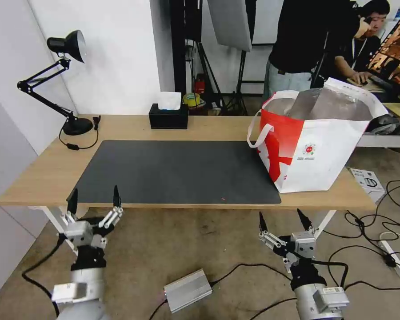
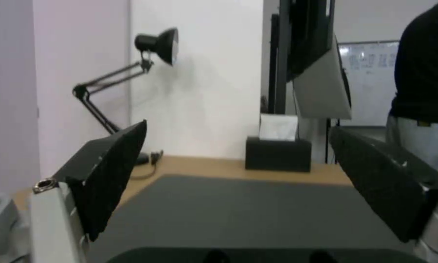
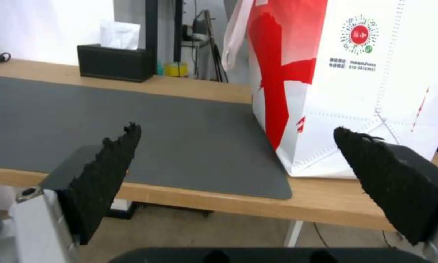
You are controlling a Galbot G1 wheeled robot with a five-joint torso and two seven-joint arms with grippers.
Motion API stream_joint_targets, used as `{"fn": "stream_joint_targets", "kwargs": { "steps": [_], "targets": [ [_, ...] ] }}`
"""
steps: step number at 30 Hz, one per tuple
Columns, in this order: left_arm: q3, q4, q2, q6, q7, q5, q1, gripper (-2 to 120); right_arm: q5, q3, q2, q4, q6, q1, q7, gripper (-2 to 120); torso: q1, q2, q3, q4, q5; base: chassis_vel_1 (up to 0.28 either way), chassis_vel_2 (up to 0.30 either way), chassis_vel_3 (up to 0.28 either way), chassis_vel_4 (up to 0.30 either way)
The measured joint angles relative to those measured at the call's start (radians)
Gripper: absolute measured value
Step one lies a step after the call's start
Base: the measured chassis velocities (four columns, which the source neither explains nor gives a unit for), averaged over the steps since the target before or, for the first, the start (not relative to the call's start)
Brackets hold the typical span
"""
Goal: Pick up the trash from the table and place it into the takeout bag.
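The takeout bag [image 1: 315, 142], white with red side panels and a foil lining, stands open at the right end of the table [image 1: 44, 173]; the right wrist view has the bag [image 3: 355, 84] close ahead. The trash is out of view; the dark grey mat [image 1: 178, 171] is bare. My left gripper [image 1: 94, 198] is held open above the table's front edge at the left. My right gripper [image 1: 284, 218] is open too, in front of the table near the bag. Both hold nothing.
A black tissue box [image 1: 168, 116] sits at the table's back edge, a black desk lamp [image 1: 69, 80] at the far left corner. Cables, a power strip [image 1: 393, 260] and a silver box [image 1: 187, 290] lie on the floor. A person stands behind the bag.
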Motion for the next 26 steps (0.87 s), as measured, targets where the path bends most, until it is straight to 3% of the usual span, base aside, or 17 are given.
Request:
{"fn": "stream_joint_targets", "kwargs": {
  "steps": [14, 26],
  "targets": [
    [0.112, 0.074, -0.057, -0.033, 0.002, 0.081, 0.026, 100, 0.000, 0.000, 0.000, 0.000, 0.000, 0.000, 0.000, 100, 0.000, 0.000, 0.000, 0.0000, -0.0001, 0.000, 0.000, 0.000, 0.000],
    [0.120, 0.085, -0.057, -0.032, 0.001, 0.079, 0.001, 100, 0.000, 0.000, 0.000, 0.000, 0.000, 0.000, 0.000, 100, 0.000, 0.000, 0.000, 0.0000, -0.0001, 0.000, 0.000, 0.000, 0.000]
  ]
}}
